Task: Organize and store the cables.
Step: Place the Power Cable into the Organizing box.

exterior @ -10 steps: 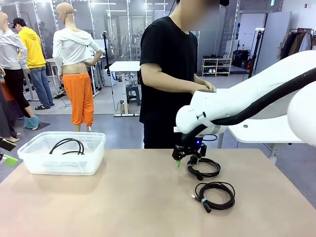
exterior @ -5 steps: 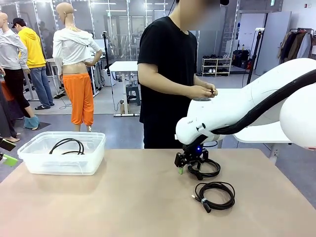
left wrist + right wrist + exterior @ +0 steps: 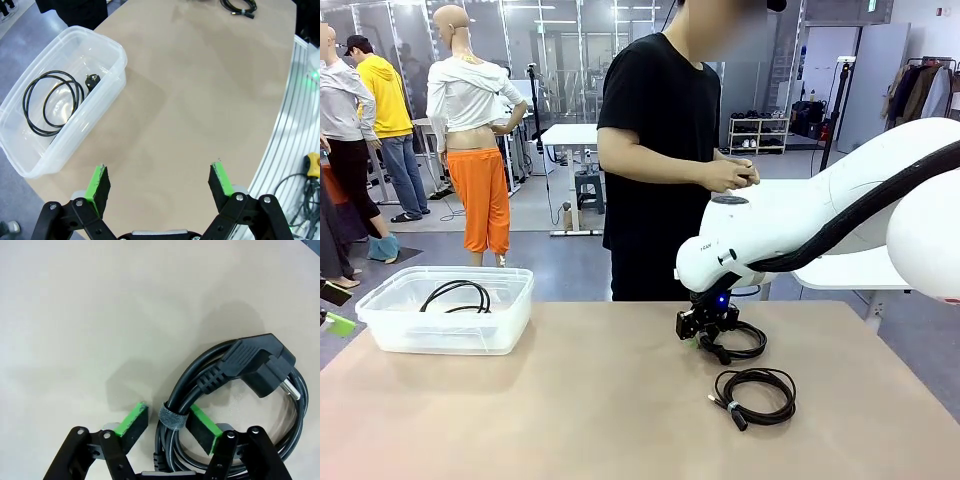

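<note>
Two coiled black cables lie on the table's right half. My right gripper (image 3: 704, 336) is down on the farther cable (image 3: 746, 341), at that coil's left side. In the right wrist view the green pads straddle this cable (image 3: 235, 371) at its tie (image 3: 171, 418), with the right gripper (image 3: 167, 416) closing on the bundle; a plug rests on top of the coil. The nearer cable (image 3: 756, 396) lies loose. Another cable (image 3: 456, 295) sits coiled in the clear plastic bin (image 3: 450, 330). My left gripper (image 3: 160, 177) hangs open above bare tabletop, near the bin (image 3: 119, 52) and its cable (image 3: 51, 102).
A person in a black shirt stands at the far edge, both hands (image 3: 732, 176) together at chest height around something small and dark. A metal rail runs along the table edge (image 3: 287, 120) in the left wrist view. Bare tabletop spreads between the bin and the cables.
My right gripper came down onto the farther cable and began closing its fingers around it. The person brought both hands together and turned slightly. The left arm stayed still.
</note>
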You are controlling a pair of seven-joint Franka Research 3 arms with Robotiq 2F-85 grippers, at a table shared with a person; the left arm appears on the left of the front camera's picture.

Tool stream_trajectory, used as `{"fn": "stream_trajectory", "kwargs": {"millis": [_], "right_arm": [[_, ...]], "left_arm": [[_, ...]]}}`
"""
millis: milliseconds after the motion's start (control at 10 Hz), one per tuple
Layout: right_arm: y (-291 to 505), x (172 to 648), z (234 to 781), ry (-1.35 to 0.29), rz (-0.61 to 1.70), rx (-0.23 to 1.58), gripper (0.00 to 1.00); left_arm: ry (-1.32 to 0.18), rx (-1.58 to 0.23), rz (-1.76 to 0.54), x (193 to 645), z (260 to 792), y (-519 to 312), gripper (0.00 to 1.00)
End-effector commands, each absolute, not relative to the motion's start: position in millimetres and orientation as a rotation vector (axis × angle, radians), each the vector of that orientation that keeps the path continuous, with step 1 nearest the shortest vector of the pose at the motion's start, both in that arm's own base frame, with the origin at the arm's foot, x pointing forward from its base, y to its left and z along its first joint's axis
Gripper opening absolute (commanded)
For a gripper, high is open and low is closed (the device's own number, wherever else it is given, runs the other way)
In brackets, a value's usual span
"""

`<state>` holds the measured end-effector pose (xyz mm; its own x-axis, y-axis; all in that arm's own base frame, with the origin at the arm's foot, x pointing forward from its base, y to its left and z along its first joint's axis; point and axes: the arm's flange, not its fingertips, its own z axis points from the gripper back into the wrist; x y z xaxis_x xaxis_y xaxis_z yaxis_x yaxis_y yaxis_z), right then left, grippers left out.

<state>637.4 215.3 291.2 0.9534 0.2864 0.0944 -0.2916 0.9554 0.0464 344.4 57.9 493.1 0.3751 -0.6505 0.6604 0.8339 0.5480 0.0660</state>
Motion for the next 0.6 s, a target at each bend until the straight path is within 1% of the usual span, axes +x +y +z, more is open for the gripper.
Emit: {"fn": "stream_trajectory", "kwargs": {"millis": [0, 100, 300, 400, 500], "right_arm": [[216, 640, 282, -0.099, 0.249, 0.036, 0.06], [217, 642, 286, -0.099, 0.238, 0.04, 0.0], [218, 644, 297, -0.093, 0.241, 0.038, 0.0], [220, 645, 309, -0.083, 0.256, 0.119, 0.0], [219, 646, 325, -0.086, 0.257, 0.144, 0.58]], "left_arm": [[-0.675, -0.303, -0.961, 342, 495, 57, 1.0], [-0.675, -0.303, -0.961, 342, 495, 57, 1.0], [-0.675, -0.303, -0.961, 342, 495, 57, 1.0], [-0.675, -0.303, -0.961, 342, 495, 57, 1.0], [-0.675, -0.303, -0.961, 342, 495, 57, 1.0]]}}
